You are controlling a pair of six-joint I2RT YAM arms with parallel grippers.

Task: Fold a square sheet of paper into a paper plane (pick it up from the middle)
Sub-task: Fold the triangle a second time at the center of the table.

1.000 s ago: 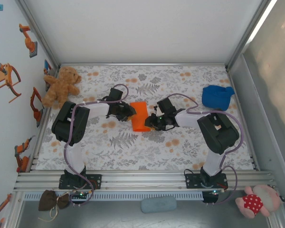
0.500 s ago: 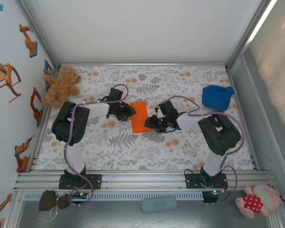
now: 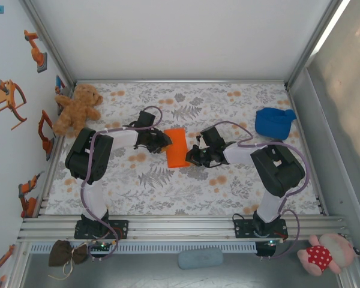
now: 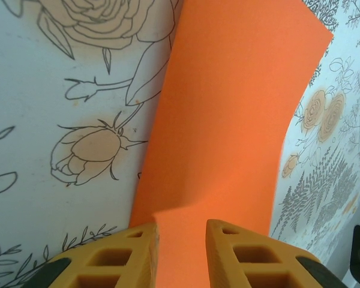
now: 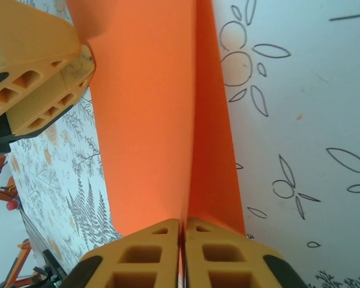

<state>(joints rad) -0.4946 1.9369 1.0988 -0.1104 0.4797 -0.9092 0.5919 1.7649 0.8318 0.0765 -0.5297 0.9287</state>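
On floral tablecloth (image 3: 168,186), right fingers (image 5: 150,246) clench the folded orange sheet (image 3: 177,147); left fingers (image 4: 108,261) straddle it, grip unclear.

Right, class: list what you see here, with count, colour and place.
sheet of paper: one, bright orange, folded, mid-table between the tools
teddy bear: one, brown, far left corner
cloth lump: one, blue, far right
plush toy: one, pink, near right, off the table
pouch: one, brown, near left, off the table
pad: one, grey-blue, near edge, centre
left tool: one, yellow, parted at the paper
right tool: one, yellow, shut on the paper
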